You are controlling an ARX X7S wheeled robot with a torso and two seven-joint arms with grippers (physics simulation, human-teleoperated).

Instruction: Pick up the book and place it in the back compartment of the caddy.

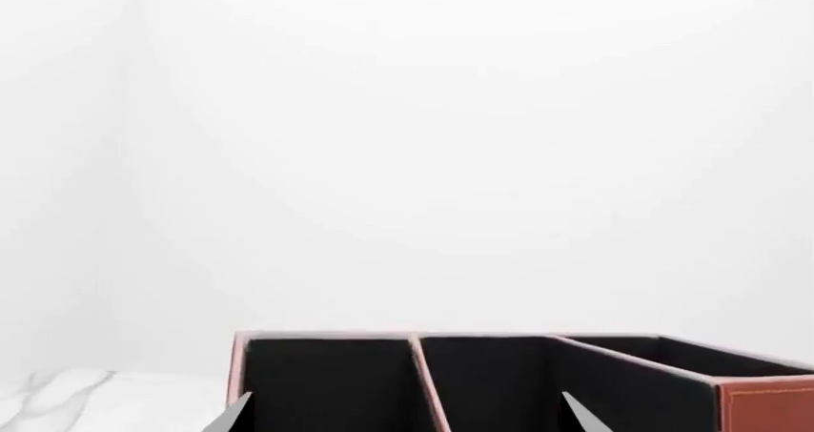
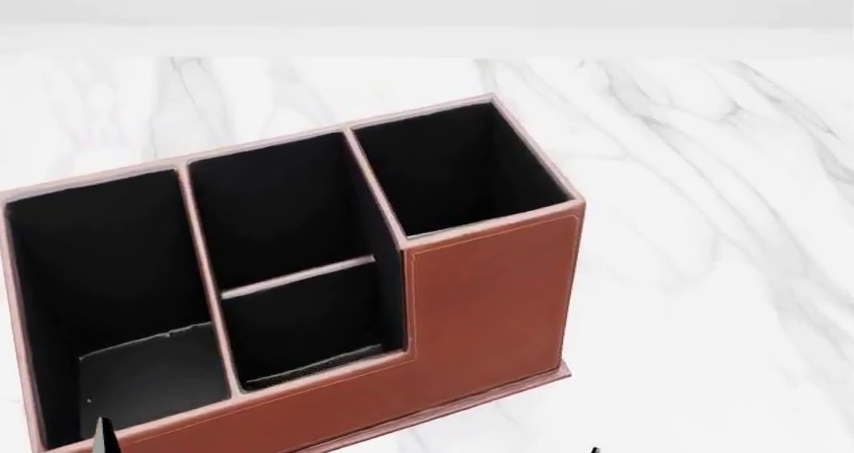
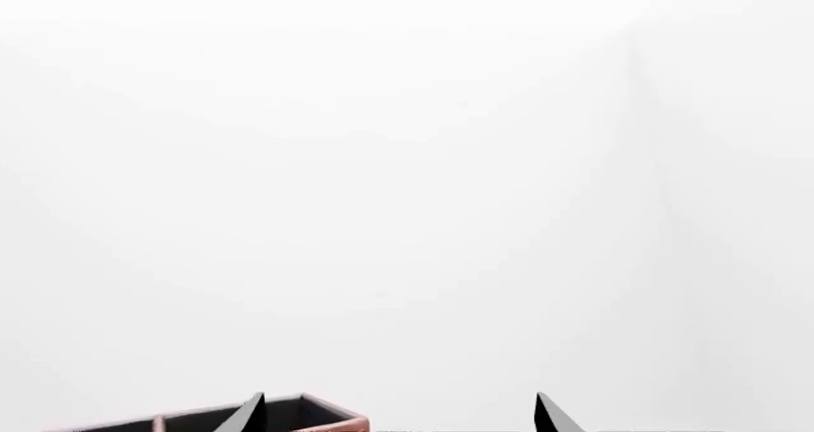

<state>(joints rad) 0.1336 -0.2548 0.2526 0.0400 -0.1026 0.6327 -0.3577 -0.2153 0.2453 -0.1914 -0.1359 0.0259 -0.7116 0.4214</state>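
Observation:
The reddish-brown caddy fills the left and middle of the head view, with its low stepped wall towards me. The back compartment is the pocket behind the thin divider, away from that low wall, and its black lining looks bare. The book is out of view. My left gripper is open, empty, and faces the caddy across its black pockets. My right gripper is open and empty too, with a corner of the caddy beside one finger. Only two fingertips show in the head view.
The caddy stands on a white marble table. A tall square pocket sits at the caddy's right end. A long pocket runs along its left end. A plain white wall lies behind.

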